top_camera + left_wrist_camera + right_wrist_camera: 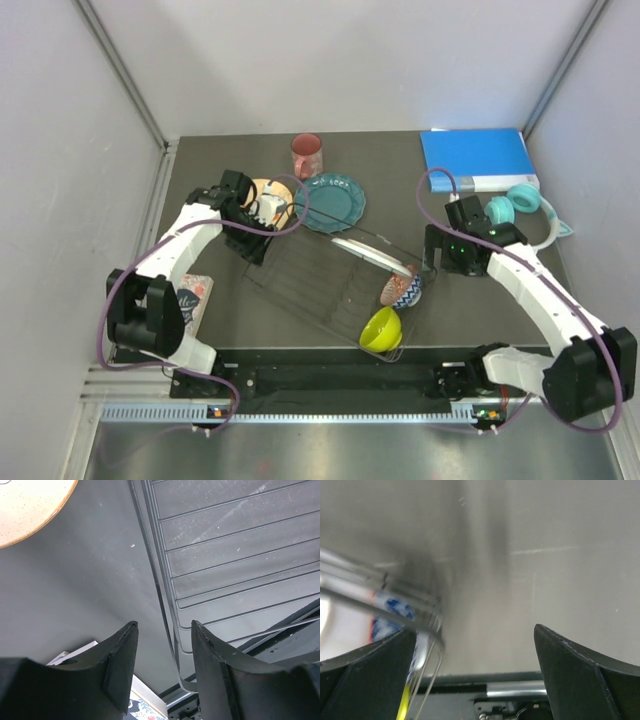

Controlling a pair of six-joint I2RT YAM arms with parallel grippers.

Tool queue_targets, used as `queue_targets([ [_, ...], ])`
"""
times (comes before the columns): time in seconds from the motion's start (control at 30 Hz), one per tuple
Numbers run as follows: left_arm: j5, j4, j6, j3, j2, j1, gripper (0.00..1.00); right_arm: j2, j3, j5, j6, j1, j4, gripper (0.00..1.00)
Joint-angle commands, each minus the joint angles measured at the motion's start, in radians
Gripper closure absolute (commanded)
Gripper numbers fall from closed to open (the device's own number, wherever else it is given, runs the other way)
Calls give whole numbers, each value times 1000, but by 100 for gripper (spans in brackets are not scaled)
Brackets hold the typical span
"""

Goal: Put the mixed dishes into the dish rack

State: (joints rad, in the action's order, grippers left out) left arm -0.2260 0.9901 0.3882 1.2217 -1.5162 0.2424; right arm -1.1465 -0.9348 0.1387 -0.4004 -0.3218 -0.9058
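Observation:
The black wire dish rack (300, 285) lies mid-table. It holds the white plate (365, 251), the pink patterned bowl (400, 289) and the lime-green bowl (381, 329). The teal plate (331, 202), the pink-red mug (306, 155) and the cream-yellow plate (266, 190) are on the table behind it. My left arm partly hides the cream plate. I cannot make out the clear glass. My left gripper (255, 247) (163, 625) is open at the rack's left rim (172, 630), with the cream plate's edge (25, 510) beyond. My right gripper (440, 263) (475, 630) is open and empty beside the rack's right corner (427, 640).
A blue binder (477, 158) and teal headphones (527, 206) lie at the back right. A flat floral-patterned item (192, 300) lies by the left arm's base and shows in the left wrist view (142, 707). White walls close in the table on three sides.

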Motion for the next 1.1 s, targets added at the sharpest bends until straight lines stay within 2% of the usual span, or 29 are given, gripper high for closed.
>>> queue_targets([
  [0.0, -1, 2, 17, 19, 8, -3, 48, -65, -24, 38, 40, 50, 105, 1],
  [0.37, -39, 57, 64, 21, 5, -3, 49, -197, -111, 15, 54, 78, 156, 0],
  [0.63, -189, 229, 169, -5, 50, 0, 50, -226, -147, 10, 69, 86, 176, 0],
  [1.07, -279, 447, 321, -77, 108, 32, 50, -285, -168, -21, 74, 87, 219, 0],
])
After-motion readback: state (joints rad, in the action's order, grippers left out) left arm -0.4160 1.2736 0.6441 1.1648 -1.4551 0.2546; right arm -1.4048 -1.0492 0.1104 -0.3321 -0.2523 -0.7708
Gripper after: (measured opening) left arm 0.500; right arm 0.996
